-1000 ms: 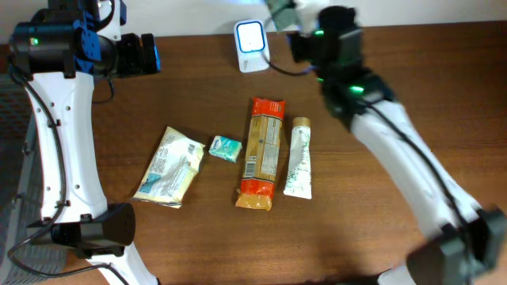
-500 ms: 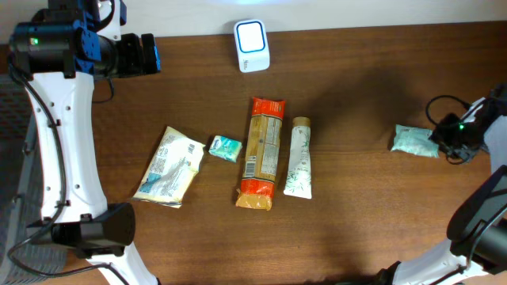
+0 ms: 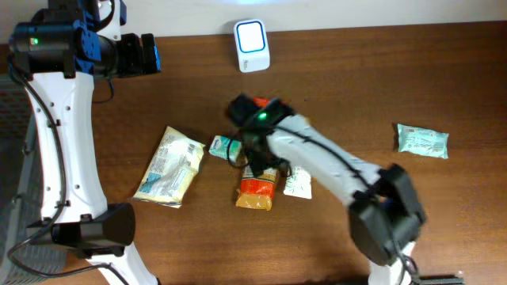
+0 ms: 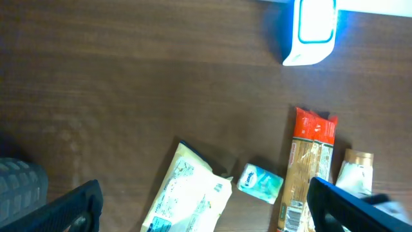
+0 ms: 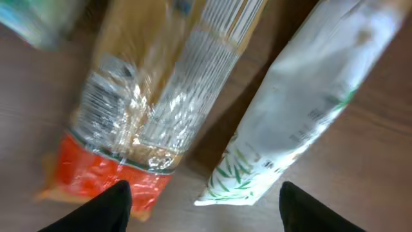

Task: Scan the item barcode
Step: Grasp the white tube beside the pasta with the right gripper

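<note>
The white barcode scanner (image 3: 252, 45) stands at the table's far edge, its face lit blue in the left wrist view (image 4: 315, 29). My right gripper (image 3: 268, 170) hovers open over the middle of the table. Its fingertips (image 5: 119, 206) straddle the red end of an orange pasta pack (image 5: 141, 96) and the crimped end of a white tube with green leaves (image 5: 302, 109), and it holds nothing. My left gripper (image 3: 146, 54) hangs open and empty at the far left, high above the table. A teal pack (image 3: 422, 140) lies alone at the right.
A cream pouch (image 3: 169, 166) and a small teal pack (image 3: 224, 148) lie left of the pasta pack (image 3: 255, 192). The tube (image 3: 299, 184) lies right of it. In the left wrist view, the pouch (image 4: 190, 193) and small pack (image 4: 261, 182) show between the fingers.
The right arm has left the teal pack lying at the right and swung to the middle over the pasta pack and tube, its jaws closing. The left arm has not moved.
</note>
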Action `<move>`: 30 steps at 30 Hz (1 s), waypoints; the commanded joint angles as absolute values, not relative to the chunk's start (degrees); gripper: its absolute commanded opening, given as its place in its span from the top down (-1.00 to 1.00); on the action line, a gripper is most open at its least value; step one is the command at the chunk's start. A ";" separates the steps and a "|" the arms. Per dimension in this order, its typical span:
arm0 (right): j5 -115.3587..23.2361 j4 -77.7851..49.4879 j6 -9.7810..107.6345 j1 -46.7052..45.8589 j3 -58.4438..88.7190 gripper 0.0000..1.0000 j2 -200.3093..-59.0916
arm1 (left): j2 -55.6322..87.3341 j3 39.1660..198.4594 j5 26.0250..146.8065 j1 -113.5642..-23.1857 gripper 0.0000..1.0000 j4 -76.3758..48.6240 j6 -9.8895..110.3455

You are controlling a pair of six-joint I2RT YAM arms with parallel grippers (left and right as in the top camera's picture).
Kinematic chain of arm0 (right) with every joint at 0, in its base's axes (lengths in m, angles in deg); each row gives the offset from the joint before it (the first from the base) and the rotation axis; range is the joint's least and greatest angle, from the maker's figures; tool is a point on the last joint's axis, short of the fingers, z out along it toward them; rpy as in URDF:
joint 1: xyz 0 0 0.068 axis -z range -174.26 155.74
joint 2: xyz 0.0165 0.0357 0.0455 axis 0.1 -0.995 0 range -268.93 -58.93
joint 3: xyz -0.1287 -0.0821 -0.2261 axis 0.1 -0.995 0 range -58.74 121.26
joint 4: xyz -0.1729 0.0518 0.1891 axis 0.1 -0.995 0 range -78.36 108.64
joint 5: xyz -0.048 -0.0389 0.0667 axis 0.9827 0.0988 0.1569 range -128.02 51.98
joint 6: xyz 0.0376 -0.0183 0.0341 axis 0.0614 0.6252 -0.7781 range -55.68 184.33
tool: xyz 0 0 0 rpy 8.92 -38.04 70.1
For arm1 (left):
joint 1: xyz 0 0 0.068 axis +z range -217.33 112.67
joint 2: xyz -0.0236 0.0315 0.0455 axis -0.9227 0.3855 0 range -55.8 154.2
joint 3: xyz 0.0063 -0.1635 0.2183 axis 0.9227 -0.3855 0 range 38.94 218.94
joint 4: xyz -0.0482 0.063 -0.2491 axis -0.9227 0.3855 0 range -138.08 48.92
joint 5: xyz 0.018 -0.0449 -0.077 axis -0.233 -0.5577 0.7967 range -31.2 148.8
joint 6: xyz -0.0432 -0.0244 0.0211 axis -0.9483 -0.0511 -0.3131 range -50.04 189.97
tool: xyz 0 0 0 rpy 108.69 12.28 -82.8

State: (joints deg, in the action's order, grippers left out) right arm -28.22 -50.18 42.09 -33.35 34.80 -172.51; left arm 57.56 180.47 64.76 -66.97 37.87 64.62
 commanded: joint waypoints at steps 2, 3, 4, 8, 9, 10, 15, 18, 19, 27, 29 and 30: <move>-21.46 -52.69 34.85 -36.63 34.36 -0.42 -180.55 | 57.22 180.95 64.78 -66.77 -0.98 37.76 65.56; -20.59 -52.74 33.34 -36.59 33.86 -0.42 -181.69 | 57.22 180.95 64.78 -66.77 -0.98 37.76 65.56; -19.67 -52.76 32.36 -36.50 33.46 -0.42 -181.84 | 57.22 180.95 64.78 -66.77 -0.98 37.76 65.56; -17.16 -52.98 30.76 -34.90 31.41 -0.43 -181.88 | 57.22 180.95 64.78 -66.77 -0.98 37.76 65.56; -17.11 -52.96 30.76 -32.89 29.64 -0.43 -181.88 | 57.22 180.95 64.78 -66.77 -0.99 37.76 65.56; -16.06 -52.67 30.76 -30.99 27.85 -0.43 -181.88 | 57.22 180.95 64.78 -66.77 -0.98 37.76 65.56; -14.99 -49.72 30.87 -26.95 24.79 0.92 -181.88 | 57.22 180.95 64.78 -66.77 -0.98 37.76 65.56; -15.04 -51.10 32.60 -26.84 26.80 0.92 -181.58 | 57.22 180.95 64.78 -66.77 -0.98 37.76 65.56; -18.75 -52.80 37.63 -26.84 30.82 0.92 -180.57 | 57.22 180.95 64.78 -66.77 -0.98 37.76 65.56; -78.55 -48.26 72.66 -2.71 24.68 0.92 -172.79 | 57.22 180.95 64.78 -66.77 -0.98 37.76 65.56; -78.53 -43.08 72.69 0.18 17.73 0.92 -172.79 | 57.22 180.95 64.78 -66.77 -0.98 37.76 65.56; -78.51 -40.67 72.69 1.21 15.17 0.92 -172.79 | 57.22 180.95 64.78 -66.77 -0.98 37.76 65.56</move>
State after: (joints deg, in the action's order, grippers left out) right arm -73.85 -43.60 70.19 -0.70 18.71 -173.43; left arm 57.56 180.47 64.73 -66.97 37.78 64.62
